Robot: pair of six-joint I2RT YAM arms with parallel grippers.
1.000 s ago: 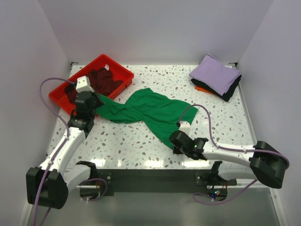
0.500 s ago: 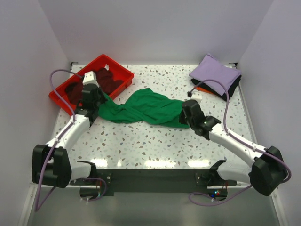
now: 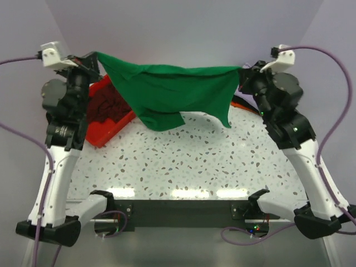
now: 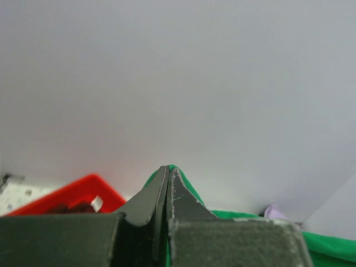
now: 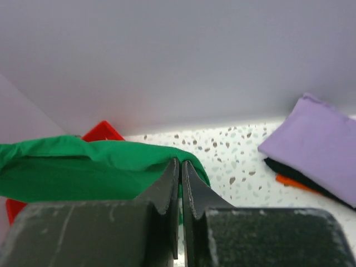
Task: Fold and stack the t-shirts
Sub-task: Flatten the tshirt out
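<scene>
Green shirt [image 3: 172, 92] hangs in the air, stretched across the upper middle of the top view btw the two arms, well clear of the table [image 3: 194, 161]. L gripper [image 3: 95, 57], upper left of that frame, is clamped on one end; its wrist cam shows the jaws pressed together w/ green cloth poking out at the tips. R gripper [image 3: 242, 72], upper right, is likewise pinched tight on the other end, w/ cloth bunched just behind the jaws in its wrist view. The shirt's top edge runs roughly level btw the grippers w/ a slight sag. The rest hangs uneven, one flap low at centre-left and a point low at right, so it's spread but not flat. Which part each gripper has (shoulder, hem) I can't tell. Progress, as I read it: a folded stack shows at the right of the R wrist view, w/ lavender shirt [image 5: 322, 144] on top, black shirt [image 5: 289, 169] under it and a sliver of orange shirt [image 5: 292, 182] at the bottom, so approx three look done. The green one is mid-process: opened out, not yet laid down or folded. Maroon shirt [image 3: 108, 103] lies crumpled in the red tray [image 3: 111, 132] at left, neither gripper on it. Left to do: lay green flat, fold, add to stack, then same for maroon.
</scene>
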